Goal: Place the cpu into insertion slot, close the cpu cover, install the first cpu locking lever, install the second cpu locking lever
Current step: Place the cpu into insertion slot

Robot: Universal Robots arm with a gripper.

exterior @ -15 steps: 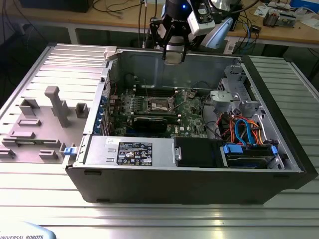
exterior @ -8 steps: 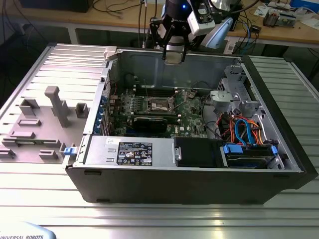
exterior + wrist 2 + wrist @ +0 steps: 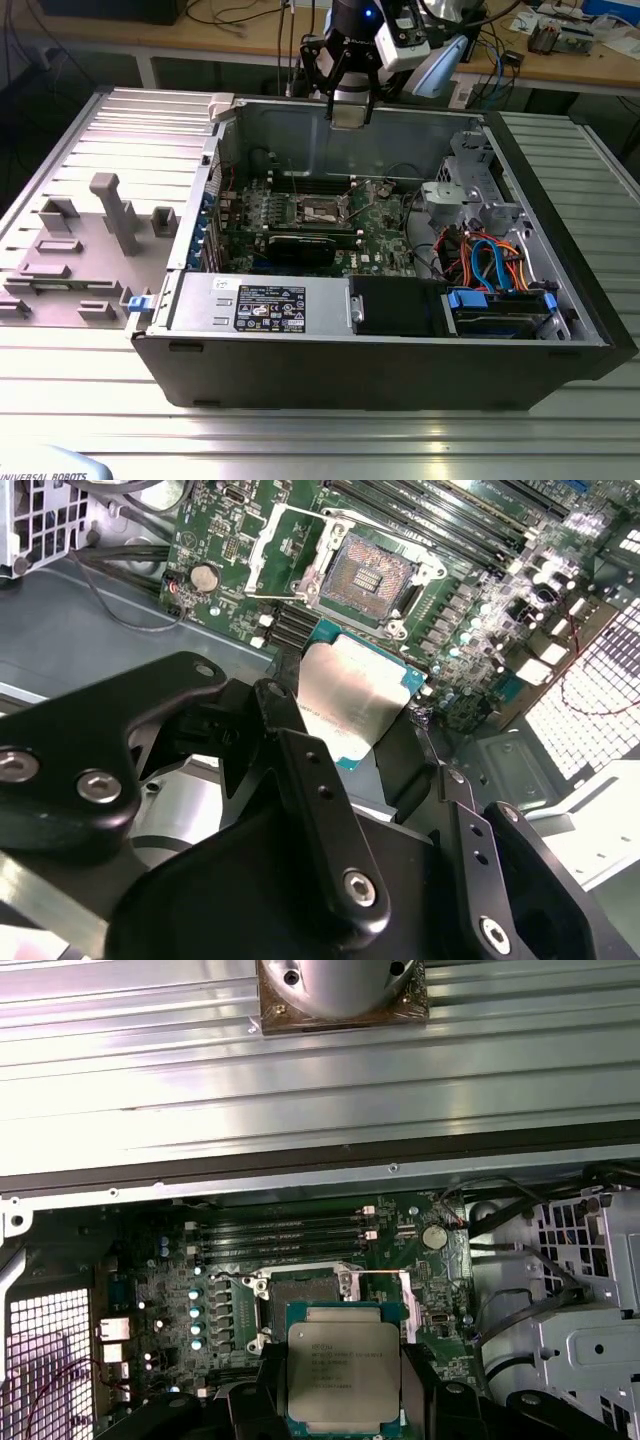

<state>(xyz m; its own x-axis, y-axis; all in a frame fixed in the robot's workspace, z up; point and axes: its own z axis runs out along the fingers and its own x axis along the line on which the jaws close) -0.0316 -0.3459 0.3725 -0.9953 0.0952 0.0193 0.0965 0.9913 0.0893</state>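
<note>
Holds the cpu [image 3: 352, 698] clamped in the gripper [image 3: 347, 718], silver top showing; hangs well above the bare insertion slot [image 3: 368, 580] on the green motherboard [image 3: 478, 592] inside an open computer case [image 3: 400, 372].

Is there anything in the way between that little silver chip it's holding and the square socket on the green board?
Nothing visible. The pincer holds the cpu in open air over the motherboard, and the insertion slot lies uncovered, its dark centre exposed in both wrist views.

surface: ribbed metal table [image 3: 300, 445] | on it: open computer case [image 3: 400, 375]; grey fixture blocks [image 3: 112, 212]
</note>
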